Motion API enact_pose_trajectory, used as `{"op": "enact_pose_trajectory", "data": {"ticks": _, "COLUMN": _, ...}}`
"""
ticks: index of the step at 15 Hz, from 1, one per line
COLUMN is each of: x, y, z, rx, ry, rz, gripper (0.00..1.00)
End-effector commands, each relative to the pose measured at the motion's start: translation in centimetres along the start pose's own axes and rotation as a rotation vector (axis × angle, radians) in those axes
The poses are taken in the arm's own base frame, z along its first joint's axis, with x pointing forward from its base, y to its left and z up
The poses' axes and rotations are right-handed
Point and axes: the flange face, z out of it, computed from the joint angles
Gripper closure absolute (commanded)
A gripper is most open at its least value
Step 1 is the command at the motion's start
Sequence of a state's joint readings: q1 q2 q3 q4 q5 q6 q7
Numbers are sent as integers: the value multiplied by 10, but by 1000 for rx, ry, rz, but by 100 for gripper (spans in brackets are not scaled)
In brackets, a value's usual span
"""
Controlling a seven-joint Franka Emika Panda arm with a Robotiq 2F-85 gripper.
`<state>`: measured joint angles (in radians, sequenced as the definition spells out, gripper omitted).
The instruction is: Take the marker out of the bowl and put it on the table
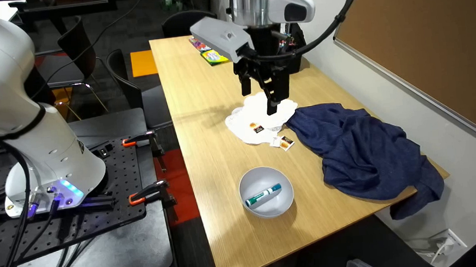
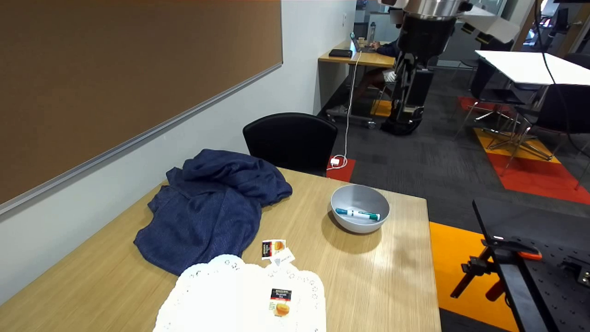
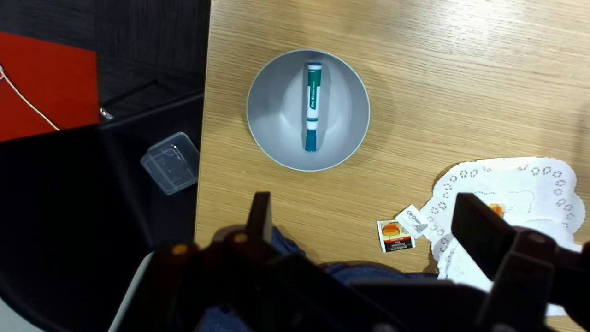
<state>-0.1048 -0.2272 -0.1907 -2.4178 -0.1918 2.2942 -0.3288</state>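
A teal-green and white pen-shaped marker (image 1: 263, 194) lies inside a round, pale blue-grey bowl (image 1: 260, 179) on a light tan wooden table (image 1: 206, 152).
In an exterior view, crumpled navy-blue fabric (image 1: 361, 154) lies beside the bowl, scalloped white paper doilies (image 1: 241, 127) beyond; a black two-fingered gripper (image 3: 362, 214), spread wide, hangs above the table; colourful flat packs (image 1: 214, 57) lie toward the far end.

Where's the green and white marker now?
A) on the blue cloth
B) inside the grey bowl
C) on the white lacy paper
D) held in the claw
B, because the wrist view shows the marker lying inside the bowl, while the claw is open.
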Motion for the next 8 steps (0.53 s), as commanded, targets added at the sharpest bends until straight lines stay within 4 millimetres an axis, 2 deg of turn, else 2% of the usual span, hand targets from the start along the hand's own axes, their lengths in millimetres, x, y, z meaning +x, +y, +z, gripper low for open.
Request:
{"op": "enact_pose_trajectory", "data": {"ticks": 1, "x": 0, "y": 0, "z": -1, "rx": 0, "ry": 0, "rz": 0, "gripper": 0}}
{"op": "enact_pose_trajectory", "data": {"ticks": 4, "x": 9, "y": 1, "z": 5, "rx": -14, "ry": 35, "rz": 5, "gripper": 0}}
{"op": "enact_pose_trajectory", "data": {"ticks": 8, "x": 26, "y": 15, "z": 39, "rx": -9, "ry": 98, "rz": 7, "gripper": 0}}
